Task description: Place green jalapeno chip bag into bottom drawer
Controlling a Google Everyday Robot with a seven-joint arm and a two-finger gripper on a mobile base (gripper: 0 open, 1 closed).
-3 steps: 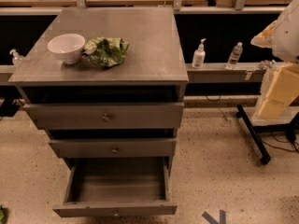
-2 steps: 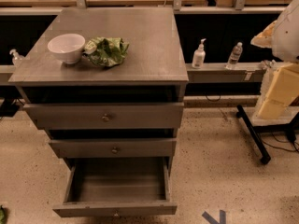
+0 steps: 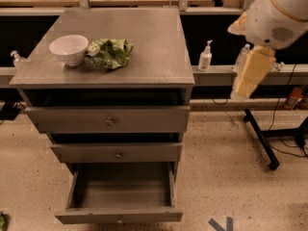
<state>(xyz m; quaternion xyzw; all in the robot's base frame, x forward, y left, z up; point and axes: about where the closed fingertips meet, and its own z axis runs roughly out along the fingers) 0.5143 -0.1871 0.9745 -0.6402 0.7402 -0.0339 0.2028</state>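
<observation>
The green jalapeno chip bag (image 3: 110, 53) lies crumpled on the grey cabinet top (image 3: 154, 42), left of centre, touching the right side of a white bowl (image 3: 69, 49). The bottom drawer (image 3: 120, 191) is pulled open below the two knobbed drawers, and its tray shows nothing inside. My gripper is open and in view. My white and cream arm (image 3: 262, 37) shows at the upper right, to the right of the cabinet and well apart from the bag.
The two upper drawers (image 3: 109, 121) are closed or nearly so. A shelf rail behind the cabinet holds pump bottles (image 3: 205, 57). A black stand leg (image 3: 262, 141) crosses the speckled floor at right. A workbench runs along the back.
My arm has moved left and slightly up at the right edge of the view. The bag, bowl and drawers have not moved.
</observation>
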